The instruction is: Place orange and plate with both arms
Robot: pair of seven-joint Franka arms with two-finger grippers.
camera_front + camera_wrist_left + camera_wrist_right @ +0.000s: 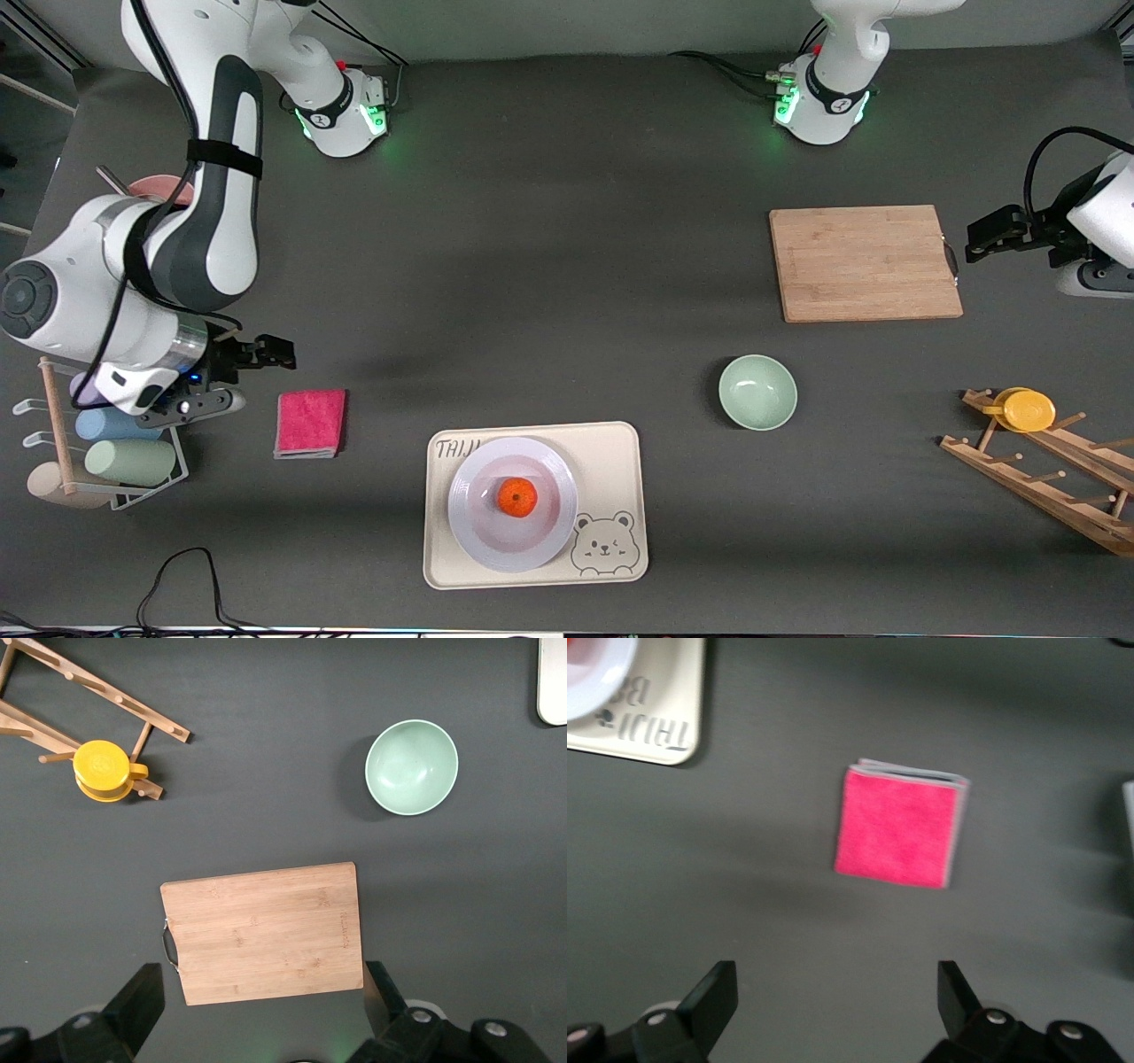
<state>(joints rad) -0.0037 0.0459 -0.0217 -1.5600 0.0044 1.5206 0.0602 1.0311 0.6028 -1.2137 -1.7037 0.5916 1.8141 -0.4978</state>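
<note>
on the table (567, 266), nearest the front camera, a cream bear tray (620, 461) is seen. the plate (478, 514) is laid on it, and the orange (516, 497) is set in the plate's middle. the right gripper (833, 992) is held above the table by a pink cloth (310, 423), jaws wide open and empty. the left gripper (261, 997) is held beside a wooden board (864, 262), jaws wide open and empty too.
</note>
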